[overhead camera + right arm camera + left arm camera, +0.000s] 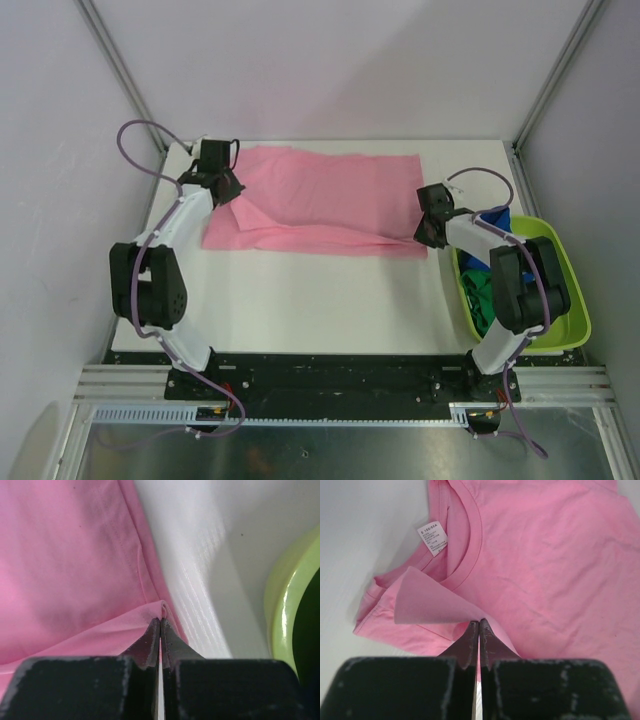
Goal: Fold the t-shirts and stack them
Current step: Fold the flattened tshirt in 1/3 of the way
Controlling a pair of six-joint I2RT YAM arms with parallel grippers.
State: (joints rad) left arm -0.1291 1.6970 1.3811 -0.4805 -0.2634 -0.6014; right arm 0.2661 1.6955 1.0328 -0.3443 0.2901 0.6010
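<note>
– Left pincer [479, 625], what's it doing? Looks shut tight from the wrist view.

– Yep, jaws pressed together on a flap of the pink t-shirt [320, 195], right by the far left corner of the table [320, 300]. The flap is pulled up off the rest of the shirt, just beside the collar [475, 545]. The white size label [432, 537] inside the neck shows too.

– And the right pincer [160, 621]?

– Same deal, closed on the pink fabric. It pinches an edge of the shirt at its right end, near the table's right edge, with a little ridge of cloth bunched up at the tips.

– So where does the shirt sit overall?

– Spread across the far half of the table, running from the far left corner over toward the right edge, with a long crease along its near side between the two arms.

– Other shirts?

– In the lime-green tub [575, 300] at the right edge of the table. The green t-shirt [483, 295] is crumpled inside, and the blue t-shirt [497, 222] peeks out at the tub's far end, mostly hidden behind the right arm.
</note>
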